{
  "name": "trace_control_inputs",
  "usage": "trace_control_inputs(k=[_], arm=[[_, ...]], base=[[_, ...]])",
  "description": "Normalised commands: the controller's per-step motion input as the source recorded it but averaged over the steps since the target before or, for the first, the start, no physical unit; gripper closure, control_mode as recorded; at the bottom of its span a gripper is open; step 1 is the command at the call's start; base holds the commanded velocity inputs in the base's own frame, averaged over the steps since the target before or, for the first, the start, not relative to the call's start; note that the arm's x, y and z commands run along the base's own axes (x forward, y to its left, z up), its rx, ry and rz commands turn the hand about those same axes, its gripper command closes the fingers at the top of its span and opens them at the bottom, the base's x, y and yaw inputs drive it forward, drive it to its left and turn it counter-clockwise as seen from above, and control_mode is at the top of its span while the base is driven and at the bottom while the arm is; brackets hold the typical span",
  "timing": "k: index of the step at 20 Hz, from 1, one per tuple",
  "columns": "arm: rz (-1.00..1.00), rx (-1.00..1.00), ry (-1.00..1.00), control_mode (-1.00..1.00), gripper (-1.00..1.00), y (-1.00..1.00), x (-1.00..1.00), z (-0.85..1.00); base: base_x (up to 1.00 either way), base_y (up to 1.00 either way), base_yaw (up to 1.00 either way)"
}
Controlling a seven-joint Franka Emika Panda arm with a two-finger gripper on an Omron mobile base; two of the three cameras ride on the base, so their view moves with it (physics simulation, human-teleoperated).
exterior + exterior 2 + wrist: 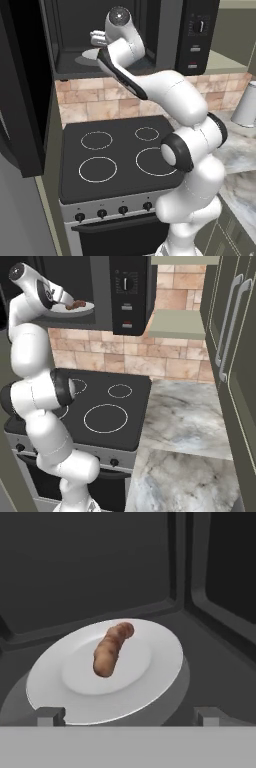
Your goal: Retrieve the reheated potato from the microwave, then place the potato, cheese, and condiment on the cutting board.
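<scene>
The potato (pixel 111 650) lies in the middle of a white plate (pixel 160 677) inside the open microwave (pixel 127 293). Its long side runs away from the gripper (pixel 129 716), and the far end bends a bit, maybe to the right. The gripper is wide open, holds nothing, and sits just before the plate.

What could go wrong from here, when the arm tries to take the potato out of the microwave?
1. The potato lies loose on a smooth white plate; the open fingers may push it so it rolls away instead of being gripped.
2. The fingers may catch the plate rim and drag or tip the plate.
3. The hand is inside the microwave cavity, so the arm could knock the frame when it pulls back.
</scene>
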Motion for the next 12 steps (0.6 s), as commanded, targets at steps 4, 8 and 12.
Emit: trace_control_inputs(k=[4,8,12], arm=[[0.00,0.00,0.08,-1.00,-1.00,0.05,0.32,0.00],[0.00,0.00,0.03,-1.00,-1.00,0.01,0.33,-0.04],[0.00,0.00,0.00,-1.00,-1.00,0.03,0.36,-0.06]], base=[[0.00,0.00,0.00],[0.00,0.00,0.00],[0.00,0.00,0.00]])
